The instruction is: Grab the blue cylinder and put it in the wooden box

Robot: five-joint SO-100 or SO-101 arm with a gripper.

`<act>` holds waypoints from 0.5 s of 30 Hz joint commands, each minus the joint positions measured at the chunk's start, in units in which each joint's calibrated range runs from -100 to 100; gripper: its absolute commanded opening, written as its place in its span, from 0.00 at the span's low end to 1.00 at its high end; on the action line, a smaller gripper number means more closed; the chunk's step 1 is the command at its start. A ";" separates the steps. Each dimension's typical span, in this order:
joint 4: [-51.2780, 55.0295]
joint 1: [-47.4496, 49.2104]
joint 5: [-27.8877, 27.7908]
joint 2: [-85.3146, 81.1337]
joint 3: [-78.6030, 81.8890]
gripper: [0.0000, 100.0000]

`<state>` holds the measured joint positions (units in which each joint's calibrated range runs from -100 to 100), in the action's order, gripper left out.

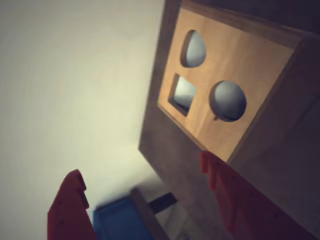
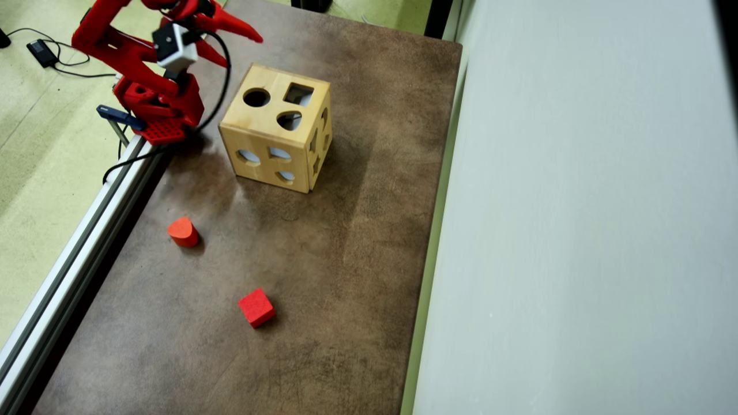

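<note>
In the wrist view the gripper (image 1: 145,200) hangs with its red fingers spread and nothing between them, beside the wooden box (image 1: 227,117). In the overhead view the box (image 2: 277,135) stands near the tabletop's far-left corner, its round hole up. No blue cylinder shows anywhere, so its axis cannot be told; perhaps it is already inside.

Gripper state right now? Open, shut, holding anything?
Gripper: open, jaws spread wide in the wrist view, nothing held between them.
</note>
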<state>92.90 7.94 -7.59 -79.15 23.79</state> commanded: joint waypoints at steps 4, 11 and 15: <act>0.03 -0.29 -0.05 -14.56 1.52 0.35; 0.11 -0.36 0.10 -15.84 1.52 0.35; 0.11 -4.00 0.10 -15.84 1.52 0.35</act>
<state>92.98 7.37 -7.59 -94.92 25.24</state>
